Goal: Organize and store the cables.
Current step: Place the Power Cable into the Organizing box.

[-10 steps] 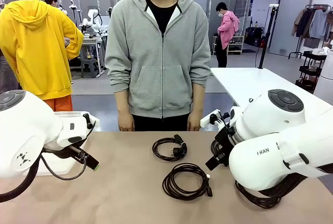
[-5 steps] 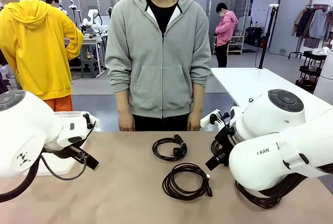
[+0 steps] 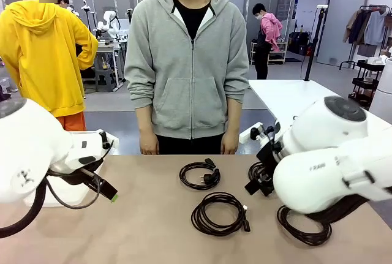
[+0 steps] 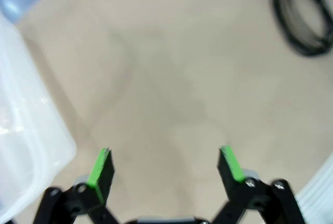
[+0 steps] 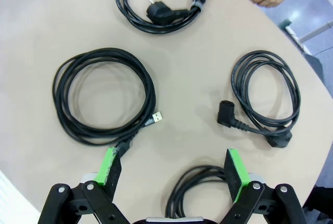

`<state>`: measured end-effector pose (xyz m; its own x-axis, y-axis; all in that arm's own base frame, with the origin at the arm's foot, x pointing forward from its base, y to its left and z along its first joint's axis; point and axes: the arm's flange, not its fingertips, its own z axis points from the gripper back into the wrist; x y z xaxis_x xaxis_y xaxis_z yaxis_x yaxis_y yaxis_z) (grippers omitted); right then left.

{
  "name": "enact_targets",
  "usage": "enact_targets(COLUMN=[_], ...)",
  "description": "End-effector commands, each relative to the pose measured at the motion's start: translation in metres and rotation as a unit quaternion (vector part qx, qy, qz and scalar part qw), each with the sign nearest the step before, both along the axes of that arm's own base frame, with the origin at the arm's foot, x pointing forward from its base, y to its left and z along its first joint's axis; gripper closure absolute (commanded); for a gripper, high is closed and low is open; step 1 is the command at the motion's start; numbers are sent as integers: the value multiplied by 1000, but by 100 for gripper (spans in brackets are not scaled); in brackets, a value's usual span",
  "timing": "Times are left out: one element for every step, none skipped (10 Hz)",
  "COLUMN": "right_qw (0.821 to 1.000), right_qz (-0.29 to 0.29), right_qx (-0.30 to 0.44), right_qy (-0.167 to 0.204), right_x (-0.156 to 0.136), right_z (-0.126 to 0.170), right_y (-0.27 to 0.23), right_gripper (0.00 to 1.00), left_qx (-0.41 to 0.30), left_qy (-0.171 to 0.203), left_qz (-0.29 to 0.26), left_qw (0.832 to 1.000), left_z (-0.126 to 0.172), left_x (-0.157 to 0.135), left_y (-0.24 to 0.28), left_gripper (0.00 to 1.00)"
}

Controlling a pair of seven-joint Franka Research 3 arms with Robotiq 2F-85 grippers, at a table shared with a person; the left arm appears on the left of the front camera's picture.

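Left gripper (image 4: 165,157) hovering over bare table (image 4: 156,78), jaws spread, gripping nothing. Right gripper (image 5: 171,157) hanging above four coiled cables (image 5: 147,91), jaws spread wide.

Lying flat and apart on the tan surface (image 5: 197,78), four black coils: power cord (image 5: 156,11) with round plug, larger USB cable (image 5: 147,94), angled-plug cable (image 5: 226,114), part-hidden coil (image 5: 200,171).

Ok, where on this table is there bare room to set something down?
Bare tan tabletop runs between the clear plastic bin at the robot's left and the middle black coiled cables; the open left claw hangs over it. The right half is crowded: four coils lie close together by the open right claw.
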<state>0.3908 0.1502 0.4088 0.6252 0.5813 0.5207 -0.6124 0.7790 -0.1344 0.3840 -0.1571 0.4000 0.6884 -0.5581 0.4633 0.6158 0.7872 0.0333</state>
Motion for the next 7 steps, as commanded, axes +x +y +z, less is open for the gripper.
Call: enact_targets(right_qw=[999,998,995,991,990,988,986], right_qz=[45,61,92,124,129,133,141], right_qx=[12,13,34,31,47,68,84], right_qy=[9,11,30,42,38,32,28], right_x=[-9,-16,-26,-38,-50,-60,-78], right_z=[61,84,105,121,131,139,141], right_y=[-52,-72,-99,-125,-154,-185,-217], right_gripper=[0,0,0,0,0,0,0], left_qx=[-37,-49,-53,-59,-62,-58,-46], left_qy=[31,25,43,41,23,3,-19], left_qz=[-61,-100,-134,-163,-183,-203,-205], left_qw=[997,993,989,984,981,977,977], left_z=[59,76,93,107,119,126,130], left_x=[-17,-32,-49,-61,-72,-79,-92], left_y=[47,63,82,100,121,144,173], left_gripper=[0,0,0,0,0,0,0])
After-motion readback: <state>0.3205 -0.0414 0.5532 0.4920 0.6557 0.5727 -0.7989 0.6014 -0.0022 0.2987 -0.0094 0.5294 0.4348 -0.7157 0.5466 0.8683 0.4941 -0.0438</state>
